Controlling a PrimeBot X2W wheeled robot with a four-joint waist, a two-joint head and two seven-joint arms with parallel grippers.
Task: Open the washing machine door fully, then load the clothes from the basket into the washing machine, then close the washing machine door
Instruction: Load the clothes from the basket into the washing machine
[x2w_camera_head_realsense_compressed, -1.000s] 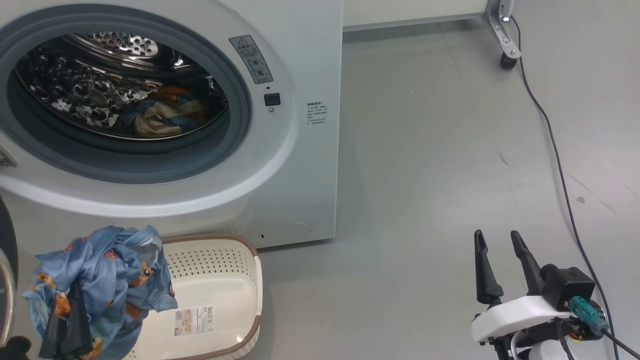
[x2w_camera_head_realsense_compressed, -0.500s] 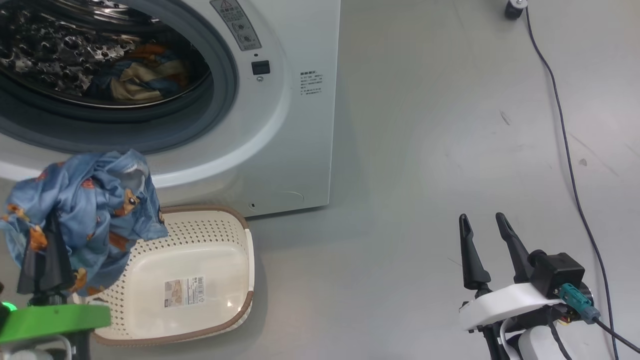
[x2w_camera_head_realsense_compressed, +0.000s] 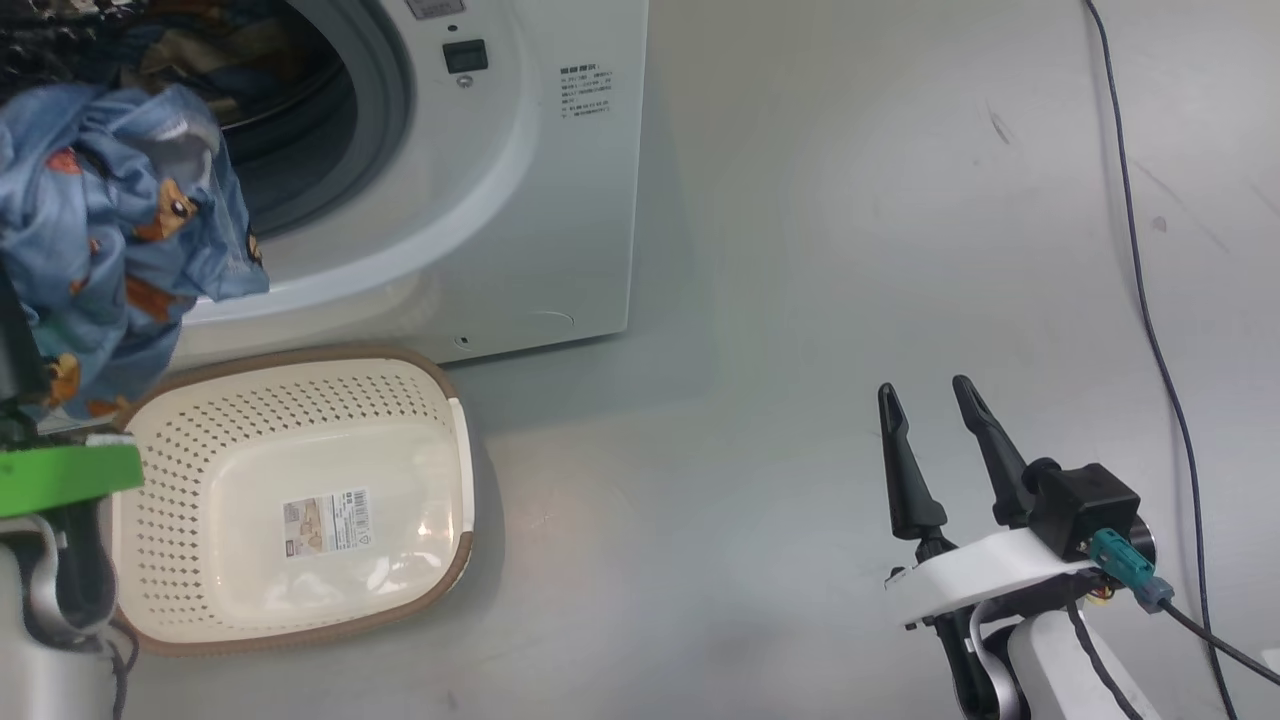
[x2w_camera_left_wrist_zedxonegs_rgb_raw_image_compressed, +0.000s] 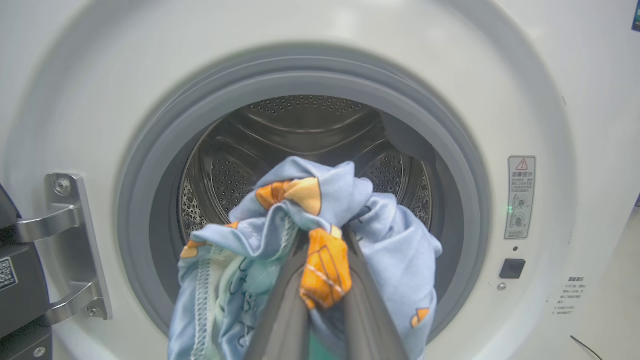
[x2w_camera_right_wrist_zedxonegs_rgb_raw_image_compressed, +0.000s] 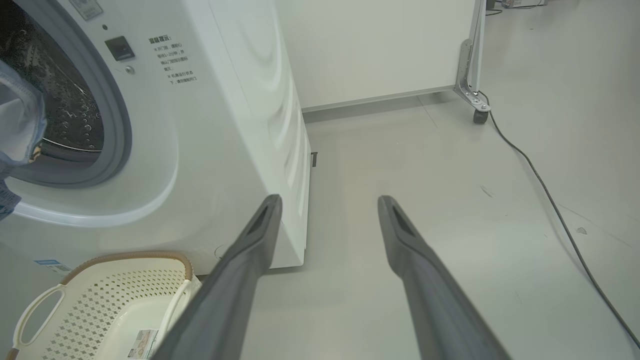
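My left gripper is shut on a light blue garment with orange patches, one of the clothes. It holds the bundle up in front of the washing machine's open drum mouth. In the head view this garment hangs at the far left, above the cream basket, whose floor is bare except for a label. Another garment lies inside the drum. The washing machine door stands swung open, with only its dark hinge side showing. My right gripper is open and holds nothing, over the floor to the right of the machine.
The basket sits on the grey floor right against the machine's front. A dark cable runs along the floor at the right. A wheeled frame leg stands by the back wall. Metal hinge brackets sit left of the drum mouth.
The head camera has shifted. My left gripper has lifted the blue garment from over the basket up to the drum opening. The right gripper stays open.
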